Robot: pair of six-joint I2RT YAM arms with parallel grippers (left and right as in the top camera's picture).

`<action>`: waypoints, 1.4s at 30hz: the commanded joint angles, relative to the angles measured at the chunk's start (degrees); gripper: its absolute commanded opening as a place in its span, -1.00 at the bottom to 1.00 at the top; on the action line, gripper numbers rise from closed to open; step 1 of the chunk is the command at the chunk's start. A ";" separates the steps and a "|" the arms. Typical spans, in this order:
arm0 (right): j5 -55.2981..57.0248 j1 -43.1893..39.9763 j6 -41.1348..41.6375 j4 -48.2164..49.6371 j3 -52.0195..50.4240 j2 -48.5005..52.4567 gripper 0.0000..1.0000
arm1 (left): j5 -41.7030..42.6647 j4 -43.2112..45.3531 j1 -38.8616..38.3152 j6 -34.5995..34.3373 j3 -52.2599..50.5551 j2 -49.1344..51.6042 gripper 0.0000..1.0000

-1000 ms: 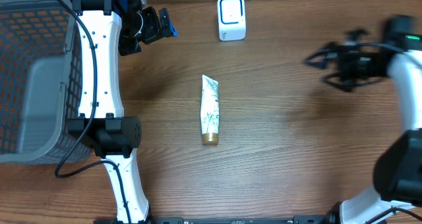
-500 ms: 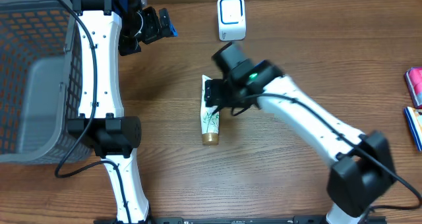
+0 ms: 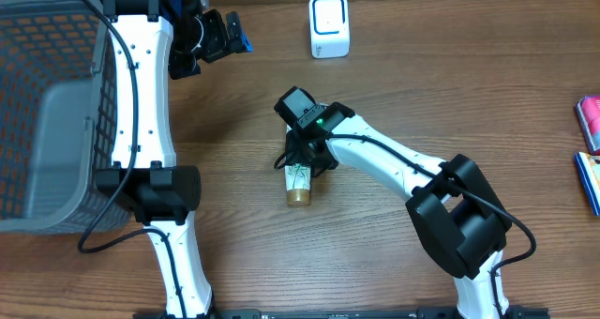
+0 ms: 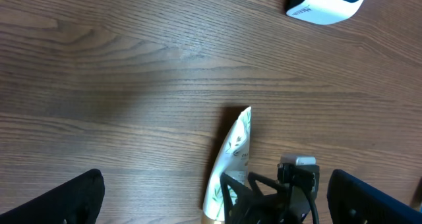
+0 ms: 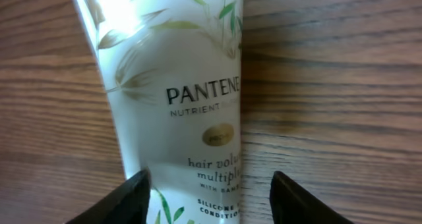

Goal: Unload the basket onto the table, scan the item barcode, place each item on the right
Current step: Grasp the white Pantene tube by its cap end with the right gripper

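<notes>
- Right wrist view: right gripper [image 5: 210,188] fingers [image 5: 132,197] sit either side of the Pantene tube [image 5: 178,99], partly open. One finger is at the tube's edge and the other has a sliver of table between it and the tube, so no clamp is visible.
- The tube lies flat on the wood table [image 3: 450,94], printed face up. In the overhead view the gold cap points toward the robot base and the crimped end points away.
- The right arm comes in over the tube's middle from the right.
- Left gripper [image 4: 217,194] is up high beyond the tube's crimped end, fingers [image 4: 69,197] spread fully wide, holding nothing.
- White scanner [image 3: 329,25] is well past the crimped end and slightly right of the tube.
- Grey mesh basket [image 3: 47,113] is far left of the tube.
</notes>
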 commanded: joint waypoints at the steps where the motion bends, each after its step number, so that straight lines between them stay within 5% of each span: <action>1: -3.43 0.35 0.48 1.66 0.02 -0.15 -0.10 | -0.15 -0.11 0.09 -0.33 0.44 -0.59 0.99; 20: -3.41 3.28 2.73 3.04 0.20 3.63 -0.22 | -0.15 -0.11 0.09 -0.33 0.44 -0.57 1.00; 26: 2.95 2.73 -5.97 -4.83 6.69 3.56 -0.21 | -0.15 -0.11 0.09 -0.33 0.42 -0.57 0.99; 34: 3.34 2.80 -16.94 -3.82 8.39 3.58 -0.13 | -0.15 -0.11 0.09 -0.33 0.42 -0.57 0.99; 42: 4.07 2.95 -17.59 -1.38 4.76 3.61 -0.13 | -0.15 -0.09 0.09 -0.33 0.42 -0.57 1.00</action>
